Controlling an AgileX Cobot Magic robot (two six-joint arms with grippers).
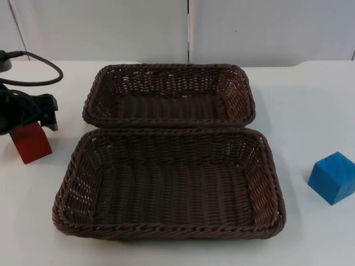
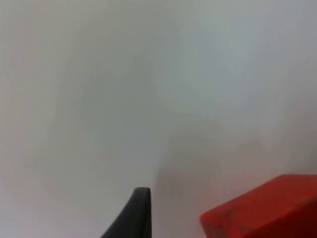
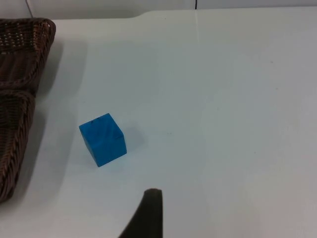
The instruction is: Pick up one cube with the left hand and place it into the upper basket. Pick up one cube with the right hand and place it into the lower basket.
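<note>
Top view, items left to right.

Left gripper point(image 1: 34, 119): at the table's left edge, low over the red cube point(image 1: 31, 142), its dark body covering the cube's far upper part. Left wrist view: red cube point(image 2: 267, 208) lies close beside one black fingertip point(image 2: 138, 210); the fingers are spread, not closed on it. Judged: this arm is the nearer to the red cube, which sits directly beneath it, so the grasp hinges on the fingers straddling the cube.

Upper basket point(image 1: 169, 71): far centre, brown wicker, nothing in it. Lies right of the red cube.

Lower basket point(image 1: 166, 226): near centre, just in front of the upper one, rims touching or nearly so; nothing in it.

Blue cube point(image 1: 333, 177): right of the lower basket, apart from it, turned corner-on.

Right gripper: right wrist view shows the blue cube point(image 3: 102, 139) ahead of its fingertip point(image 3: 148, 213), well apart; finger state cannot be told. Judged: waiting.
</note>
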